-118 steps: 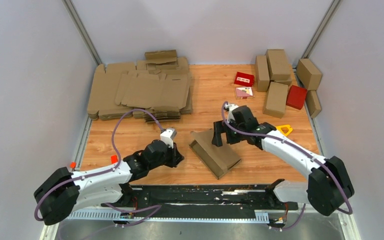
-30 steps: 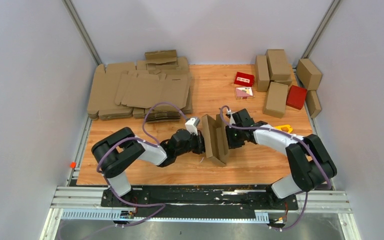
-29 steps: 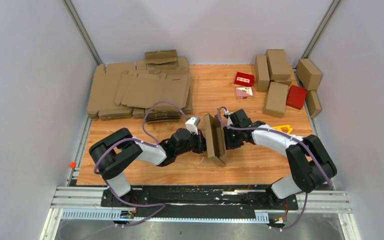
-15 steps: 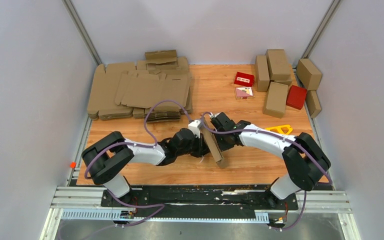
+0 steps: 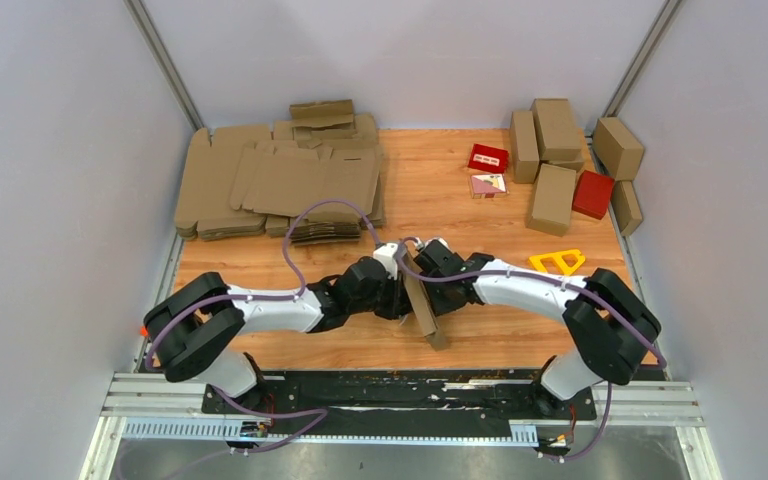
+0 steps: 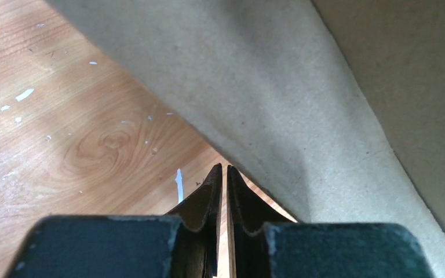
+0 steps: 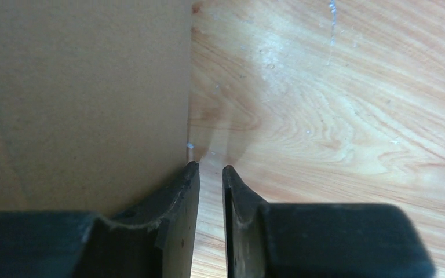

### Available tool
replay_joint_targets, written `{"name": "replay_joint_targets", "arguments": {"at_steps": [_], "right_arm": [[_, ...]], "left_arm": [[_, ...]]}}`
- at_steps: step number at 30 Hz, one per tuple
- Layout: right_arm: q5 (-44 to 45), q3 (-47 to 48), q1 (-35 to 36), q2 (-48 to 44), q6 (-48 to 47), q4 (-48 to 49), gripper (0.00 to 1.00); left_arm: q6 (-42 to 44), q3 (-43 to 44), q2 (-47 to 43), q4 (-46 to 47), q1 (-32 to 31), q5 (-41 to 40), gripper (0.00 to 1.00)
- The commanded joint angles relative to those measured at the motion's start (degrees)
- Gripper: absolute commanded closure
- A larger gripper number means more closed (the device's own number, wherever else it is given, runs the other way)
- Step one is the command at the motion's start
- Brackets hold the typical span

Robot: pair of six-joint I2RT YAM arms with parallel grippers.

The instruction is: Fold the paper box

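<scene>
Brown cardboard is what you see in the middle: the paper box (image 5: pixel 424 308) stands up on one edge, a bit tilted, on the wooden table (image 5: pixel 480 195). It is on the near half of the table, and your two arms meet at it, one from the left and one from the right.

Look at your left gripper (image 6: pixel 224 168). Its two fingers are almost together, with only a thin slit between them. I cannot tell if a thin bit of card is pinched in that slit. A big flat side of the box fills the view just past the tips.

Now your right gripper (image 7: pixel 210 168). Its fingers are a little apart, and you can see bare wood through the gap. Nothing is between them. The side of the box sits against the outside of the finger on the left of that view.

Far away on the left lies a pile of flat brown blanks (image 5: pixel 280 185). Far on the right are some finished brown boxes (image 5: pixel 550 150) and two red boxes (image 5: pixel 593 193). A yellow triangle piece (image 5: pixel 557 262) lies on the table near the right arm.
</scene>
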Motion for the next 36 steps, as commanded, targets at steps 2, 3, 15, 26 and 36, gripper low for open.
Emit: {"name": "replay_joint_targets", "arguments": {"at_steps": [2,3,15,26,36], "right_arm": [[-7.2,-2.2,-0.4,-4.9,0.1,5.1,0.74],[-8.9,-2.8,-1.5,-5.8,0.0,5.4,0.72],[-20.7,-8.6,-11.5,-16.1,-0.8,8.0,0.58],[-26.3,-7.6,-13.0,-22.9,-0.3,7.6,0.52],[-35.3,-11.5,-18.5,-26.6,2.4,12.0,0.40]], "left_arm": [[-0.1,-0.6,-5.2,0.4,-0.4,-1.2,0.86],[-0.3,-1.3,-5.9,0.4,-0.4,-1.6,0.86],[-0.3,-3.1,-10.7,-0.7,-0.4,-3.0,0.85],[-0.2,-2.5,-9.9,0.8,-0.4,-1.5,0.85],[-0.5,-2.3,-9.5,1.3,-0.4,-0.5,0.85]]}}
